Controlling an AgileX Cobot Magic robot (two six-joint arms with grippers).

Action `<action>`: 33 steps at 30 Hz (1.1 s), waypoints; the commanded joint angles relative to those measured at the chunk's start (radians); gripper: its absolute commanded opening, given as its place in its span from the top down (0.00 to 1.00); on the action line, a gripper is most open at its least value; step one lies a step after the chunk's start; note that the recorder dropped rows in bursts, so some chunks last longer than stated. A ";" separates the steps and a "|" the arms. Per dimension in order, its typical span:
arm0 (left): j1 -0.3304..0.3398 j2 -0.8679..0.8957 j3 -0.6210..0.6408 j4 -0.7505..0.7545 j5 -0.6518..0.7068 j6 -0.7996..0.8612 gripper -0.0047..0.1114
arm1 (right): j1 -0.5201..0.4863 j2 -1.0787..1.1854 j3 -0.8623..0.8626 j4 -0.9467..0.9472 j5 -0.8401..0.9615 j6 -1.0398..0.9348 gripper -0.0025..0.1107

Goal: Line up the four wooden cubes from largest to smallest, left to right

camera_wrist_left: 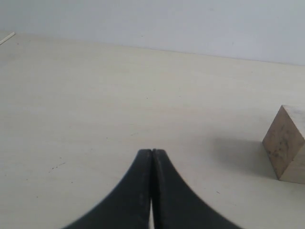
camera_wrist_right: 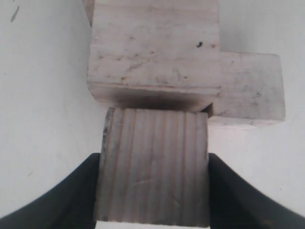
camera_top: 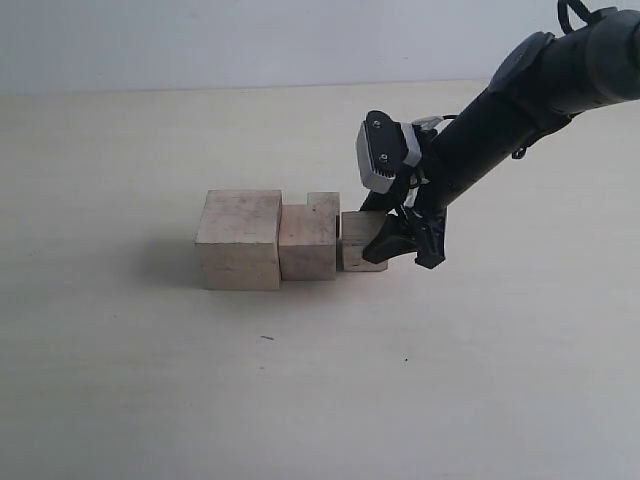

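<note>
Three wooden cubes stand in a row on the table. The largest cube (camera_top: 238,240) is on the left and a medium cube (camera_top: 307,242) touches its right side. A small cube (camera_top: 358,236) (camera_wrist_right: 153,164) comes after that, and my right gripper (camera_top: 388,238) (camera_wrist_right: 153,191) is shut on its two sides. The fourth cube (camera_top: 324,203) (camera_wrist_right: 250,86) sits behind the medium cube (camera_wrist_right: 155,47), partly hidden. My left gripper (camera_wrist_left: 152,152) is shut and empty above bare table, with one cube (camera_wrist_left: 286,143) off to its side. That gripper is outside the exterior view.
The pale table (camera_top: 150,380) spreads wide on all sides of the row, up to a white wall (camera_top: 200,40) at the back. The right arm (camera_top: 520,100) reaches in from the upper right.
</note>
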 commanded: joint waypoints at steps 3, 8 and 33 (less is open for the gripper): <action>-0.007 -0.005 0.003 0.002 -0.013 0.000 0.96 | -0.004 0.001 -0.001 0.012 -0.006 -0.005 0.95; -0.007 -0.005 0.003 0.002 -0.013 0.000 0.96 | -0.004 0.001 -0.001 0.014 -0.006 -0.005 0.75; -0.007 -0.005 0.003 0.002 -0.013 0.000 0.96 | -0.004 -0.193 -0.001 -0.177 -0.017 0.371 0.35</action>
